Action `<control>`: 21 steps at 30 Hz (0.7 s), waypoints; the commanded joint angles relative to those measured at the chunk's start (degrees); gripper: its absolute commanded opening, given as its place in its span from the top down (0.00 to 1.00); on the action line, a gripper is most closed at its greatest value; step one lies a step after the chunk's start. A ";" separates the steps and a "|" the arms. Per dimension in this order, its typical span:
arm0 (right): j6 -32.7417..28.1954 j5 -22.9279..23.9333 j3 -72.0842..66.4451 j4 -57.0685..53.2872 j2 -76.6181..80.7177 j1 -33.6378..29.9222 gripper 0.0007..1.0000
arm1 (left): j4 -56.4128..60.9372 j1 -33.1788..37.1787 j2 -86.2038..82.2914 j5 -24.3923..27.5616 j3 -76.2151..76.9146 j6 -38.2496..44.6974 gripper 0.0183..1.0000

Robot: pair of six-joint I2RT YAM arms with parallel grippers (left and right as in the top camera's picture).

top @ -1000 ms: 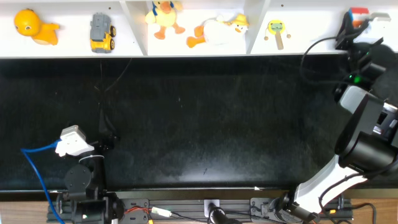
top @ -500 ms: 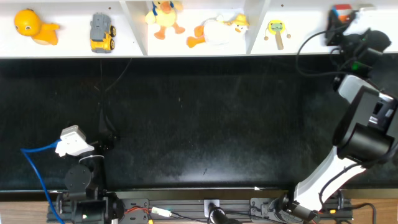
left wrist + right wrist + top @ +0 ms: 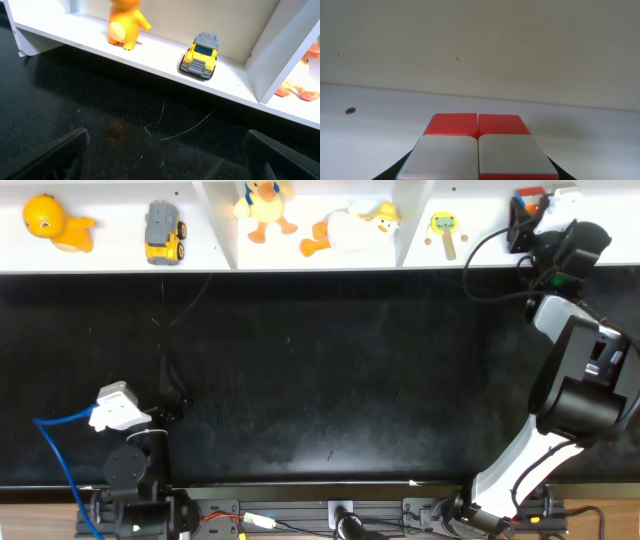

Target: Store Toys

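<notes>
orange duck figure (image 3: 55,220): one
toy truck (image 3: 164,232): one
plush ducks (image 3: 264,208) (image 3: 352,228): two
rattle (image 3: 446,230): one
puzzle cube (image 3: 478,150): one
robot arms (image 3: 125,415) (image 3: 585,370): two

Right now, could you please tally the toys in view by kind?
Ducks: 3 (orange duck, yellow plush duck, white plush duck)
Toy truck: 1
Stick-handled toy: 1
Red-and-white cube: 1
Total: 6
</notes>
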 commanded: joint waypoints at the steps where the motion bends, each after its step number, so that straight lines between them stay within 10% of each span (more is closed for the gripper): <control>1: -0.13 1.01 0.79 -1.62 0.07 -0.26 0.65 | 0.26 0.42 -0.68 0.37 -0.33 1.25 0.00; 10: 1.09 4.94 0.79 -9.31 -3.91 -0.28 0.45 | 0.26 0.42 -0.68 0.37 -0.33 1.25 0.00; 11: 1.07 5.51 0.79 -9.90 -4.20 -0.28 0.39 | 0.26 0.42 -0.68 0.37 -0.33 1.25 0.00; 12: 1.09 5.53 0.79 -10.58 -4.44 -0.33 0.04 | 0.26 0.42 -0.68 0.37 -0.33 1.25 0.00; 13: 1.11 5.49 0.79 -11.10 -4.52 -0.33 0.00 | 0.26 0.42 -0.68 0.37 -0.33 1.25 0.00; 21: 1.11 5.49 0.79 -20.00 -10.25 -0.26 0.00 | 0.26 0.42 -0.68 0.37 -0.33 1.25 0.00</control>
